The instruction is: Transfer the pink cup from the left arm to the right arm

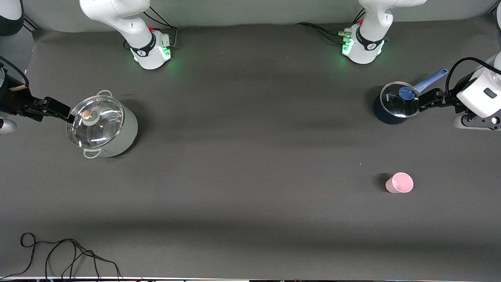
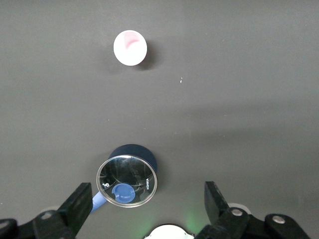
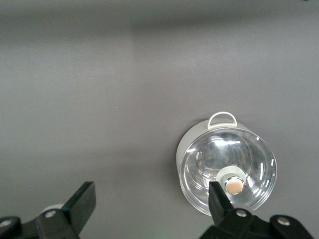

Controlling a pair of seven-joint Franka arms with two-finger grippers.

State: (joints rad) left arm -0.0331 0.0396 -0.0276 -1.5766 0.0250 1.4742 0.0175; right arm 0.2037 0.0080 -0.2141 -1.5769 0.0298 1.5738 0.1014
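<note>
front view: pink cup [image 1: 399, 183] sits alone on the table, well apart from both grippers. left gripper [image 1: 424, 101] hangs over the blue pot [image 1: 394, 104], right gripper [image 1: 58, 111] over the white pot [image 1: 102, 126], both with fingers wide apart and empty.

table cover [image 1: 250, 129]: dark grey cloth, matte, spread over the whole work surface.
backdrop [image 1: 254, 11]: pale grey sheet along the edge where the bases stand.
light: soft bands of shadow lie across the cloth; green glow on the cloth by each base.
loose cable [image 1: 66, 254]: thin black loops on the cloth at the edge nearest the front camera, toward the right arm's end.
</note>
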